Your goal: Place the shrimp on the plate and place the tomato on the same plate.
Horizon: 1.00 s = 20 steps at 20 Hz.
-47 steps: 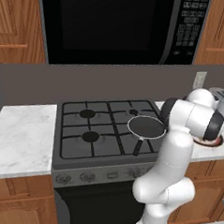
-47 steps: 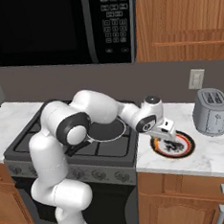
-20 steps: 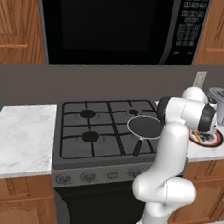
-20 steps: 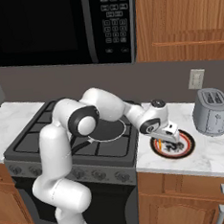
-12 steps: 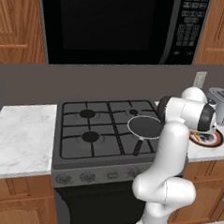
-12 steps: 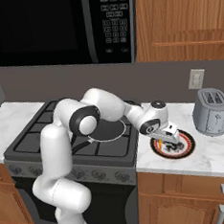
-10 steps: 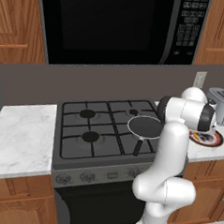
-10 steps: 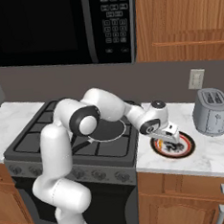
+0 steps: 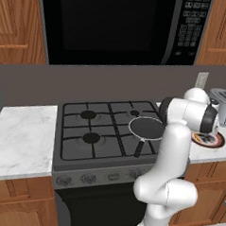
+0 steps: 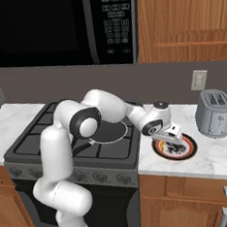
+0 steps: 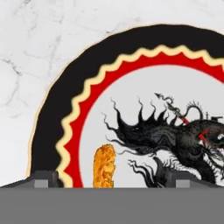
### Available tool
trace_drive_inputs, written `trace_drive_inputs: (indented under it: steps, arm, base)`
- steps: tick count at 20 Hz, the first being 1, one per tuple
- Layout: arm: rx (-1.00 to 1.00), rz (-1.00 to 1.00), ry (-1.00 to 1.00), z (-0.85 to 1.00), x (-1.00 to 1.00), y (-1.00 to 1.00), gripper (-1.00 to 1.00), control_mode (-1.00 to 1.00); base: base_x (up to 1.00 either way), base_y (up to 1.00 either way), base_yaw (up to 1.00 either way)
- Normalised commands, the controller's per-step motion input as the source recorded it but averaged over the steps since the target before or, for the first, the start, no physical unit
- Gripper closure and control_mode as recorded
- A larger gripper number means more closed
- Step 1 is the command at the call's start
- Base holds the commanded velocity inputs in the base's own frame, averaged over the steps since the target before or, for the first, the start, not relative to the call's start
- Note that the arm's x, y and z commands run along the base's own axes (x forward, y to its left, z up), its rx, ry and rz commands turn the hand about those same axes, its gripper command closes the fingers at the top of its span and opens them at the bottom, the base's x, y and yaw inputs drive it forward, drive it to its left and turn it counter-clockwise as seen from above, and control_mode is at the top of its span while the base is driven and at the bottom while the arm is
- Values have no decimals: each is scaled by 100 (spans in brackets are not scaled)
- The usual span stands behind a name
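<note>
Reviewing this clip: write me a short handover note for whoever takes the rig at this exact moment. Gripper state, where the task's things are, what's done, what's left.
Gripper: low over the plate, which sits on the counter right of the stove, in front of the toaster. Its finger tips stand apart on either side of the shrimp, so it reads as open.
Shrimp: lies on the white centre of the plate, just inside the red ring, beside the dragon pattern. The tips do not touch it.
Tomato: not spotted in these views; find it first.
Done: shrimp on the plate.
Left: lift clear, fetch the tomato, set it on the same plate.
</note>
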Motion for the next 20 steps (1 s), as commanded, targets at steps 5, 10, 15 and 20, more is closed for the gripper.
trace_drive_inputs:
  steps: [5,10,15,20]
  arm:
    - [0,-8,-1,58,-12,7,-100,-100]
    - [0,-14,0,53,-42,45,-100,-100]
    - [-3,-12,0,42,-51,90,-100,-100]
    - [-2,-7,-3,56,-40,95,-100,-100]
  base:
    - [0,0,0]
    - [0,0,0]
    - [0,0,0]
    - [0,0,0]
